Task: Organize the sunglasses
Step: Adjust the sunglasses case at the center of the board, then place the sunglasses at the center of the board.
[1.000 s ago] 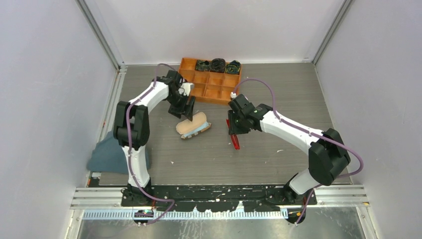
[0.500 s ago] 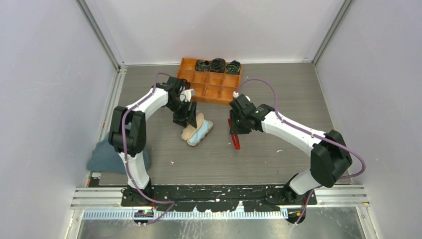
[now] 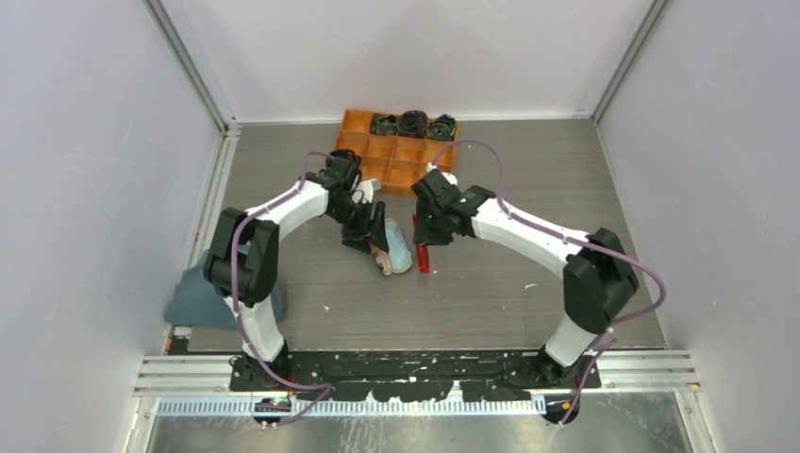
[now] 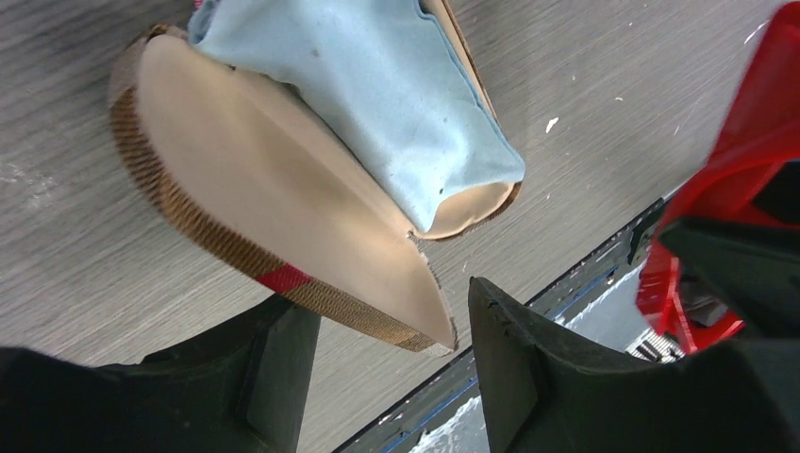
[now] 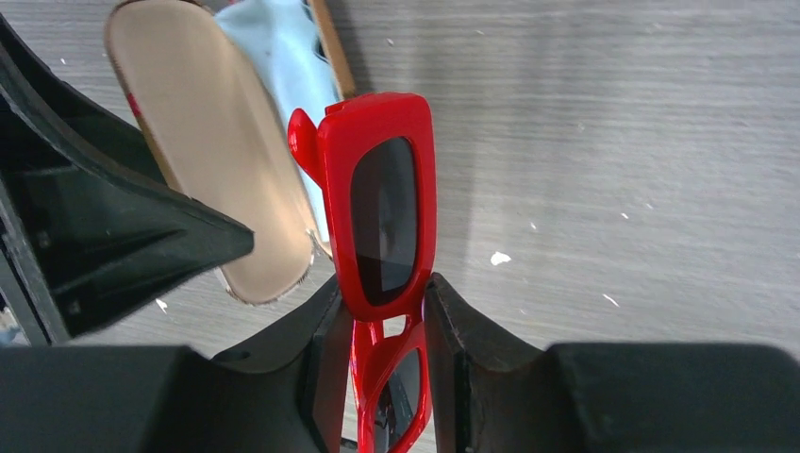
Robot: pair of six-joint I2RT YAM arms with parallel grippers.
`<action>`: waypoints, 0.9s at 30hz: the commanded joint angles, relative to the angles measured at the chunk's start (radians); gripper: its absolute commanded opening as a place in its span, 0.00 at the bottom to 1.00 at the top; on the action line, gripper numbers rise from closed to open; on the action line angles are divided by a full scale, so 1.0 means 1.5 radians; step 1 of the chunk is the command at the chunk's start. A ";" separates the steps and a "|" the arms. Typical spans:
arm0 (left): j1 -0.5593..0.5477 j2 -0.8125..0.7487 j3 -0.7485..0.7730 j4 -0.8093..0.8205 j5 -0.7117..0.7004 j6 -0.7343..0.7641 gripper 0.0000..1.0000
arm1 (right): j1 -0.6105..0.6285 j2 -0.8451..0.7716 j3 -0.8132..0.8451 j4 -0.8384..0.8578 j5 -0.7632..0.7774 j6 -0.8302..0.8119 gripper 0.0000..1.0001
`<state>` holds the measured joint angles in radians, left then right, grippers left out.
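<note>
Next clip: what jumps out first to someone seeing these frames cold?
The bright red sunglasses, pinched folded in the right gripper mid-table. Just left of them, the open plaid case with a light blue cloth inside, its lid between the left gripper's fingers. An orange tray sits behind.
</note>
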<state>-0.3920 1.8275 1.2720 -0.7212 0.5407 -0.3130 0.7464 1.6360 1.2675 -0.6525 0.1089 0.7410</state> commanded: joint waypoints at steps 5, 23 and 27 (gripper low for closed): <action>0.009 -0.029 0.022 0.029 -0.012 -0.006 0.60 | 0.011 0.079 0.095 0.020 0.011 -0.057 0.37; 0.029 -0.046 0.013 0.061 0.038 -0.032 0.60 | 0.011 0.175 0.160 0.041 -0.037 -0.020 0.37; 0.030 -0.045 0.009 0.066 0.047 -0.035 0.60 | 0.011 0.171 0.160 0.047 -0.042 -0.008 0.37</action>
<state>-0.3511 1.8030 1.2732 -0.6598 0.5632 -0.3553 0.7601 1.9141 1.4654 -0.6205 0.0582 0.6975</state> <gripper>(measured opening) 0.601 0.379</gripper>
